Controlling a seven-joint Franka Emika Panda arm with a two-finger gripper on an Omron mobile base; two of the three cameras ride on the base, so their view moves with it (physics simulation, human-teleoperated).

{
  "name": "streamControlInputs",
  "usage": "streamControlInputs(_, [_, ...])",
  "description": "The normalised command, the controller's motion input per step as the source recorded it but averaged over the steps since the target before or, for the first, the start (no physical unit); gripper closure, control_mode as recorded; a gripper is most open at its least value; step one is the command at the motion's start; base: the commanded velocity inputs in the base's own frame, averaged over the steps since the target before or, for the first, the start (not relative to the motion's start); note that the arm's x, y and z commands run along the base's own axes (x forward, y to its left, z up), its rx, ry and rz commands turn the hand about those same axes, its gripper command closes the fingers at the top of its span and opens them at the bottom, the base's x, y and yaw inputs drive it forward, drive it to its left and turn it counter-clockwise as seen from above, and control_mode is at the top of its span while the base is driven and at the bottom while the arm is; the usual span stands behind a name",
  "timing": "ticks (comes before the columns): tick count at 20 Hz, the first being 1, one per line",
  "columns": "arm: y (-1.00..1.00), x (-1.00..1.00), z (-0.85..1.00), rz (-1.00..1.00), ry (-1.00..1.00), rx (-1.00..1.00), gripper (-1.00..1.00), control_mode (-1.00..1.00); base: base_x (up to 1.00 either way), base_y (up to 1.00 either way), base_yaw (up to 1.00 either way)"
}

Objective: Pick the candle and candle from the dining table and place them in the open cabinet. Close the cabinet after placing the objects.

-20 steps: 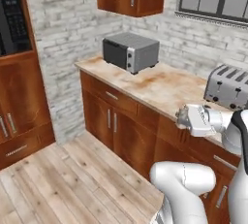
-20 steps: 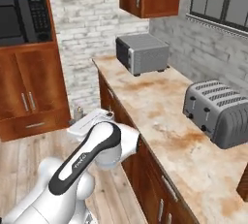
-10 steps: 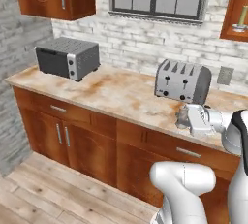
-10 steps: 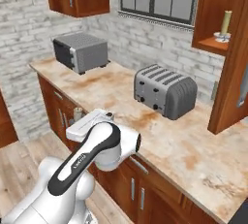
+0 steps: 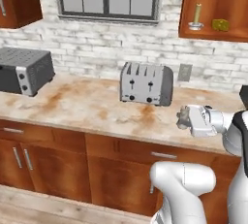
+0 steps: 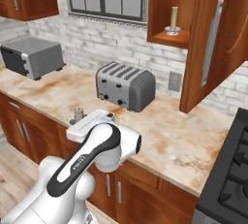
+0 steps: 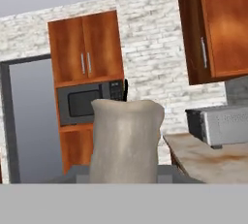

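Observation:
My gripper (image 5: 182,119) is shut on the short grey candle (image 5: 183,116), held out level over the front edge of a stone counter (image 5: 82,109). In the right base view the gripper (image 6: 78,118) and the grey candle (image 6: 77,114) sit left of the toaster. In the hand view the grey candle (image 7: 126,138) stands large between the fingers. The slim olive-yellow candle (image 5: 197,15) stands in its silver dish on the shelf of the open cabinet (image 5: 213,35), up and right of the gripper. The dining table is out of view.
A silver toaster (image 5: 146,83) stands mid-counter, a toaster oven (image 5: 24,70) at the left. The cabinet door (image 6: 227,34) with its long bar handle (image 6: 211,43) hangs open. A yellow wedge (image 5: 220,24) lies on the shelf. A dark stove (image 6: 227,174) borders the counter's right end.
The whole picture has swept sideways: the base has turned, bringing the toaster and the open cabinet into view. The gripper keeps its hold on the grey candle.

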Motion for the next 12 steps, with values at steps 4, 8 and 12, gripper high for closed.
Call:
streamControlInputs(4, [0.0,0.0,0.0,0.0,0.0,0.0,1.0,1.0,0.4,-0.05,-0.37])
streamControlInputs(8, [0.0,0.0,0.0,0.0,0.0,0.0,1.0,1.0,0.4,0.0,-0.37])
streamControlInputs(12, [0.0,0.0,0.0,0.0,0.0,0.0,1.0,1.0,0.29,0.0,-0.29])
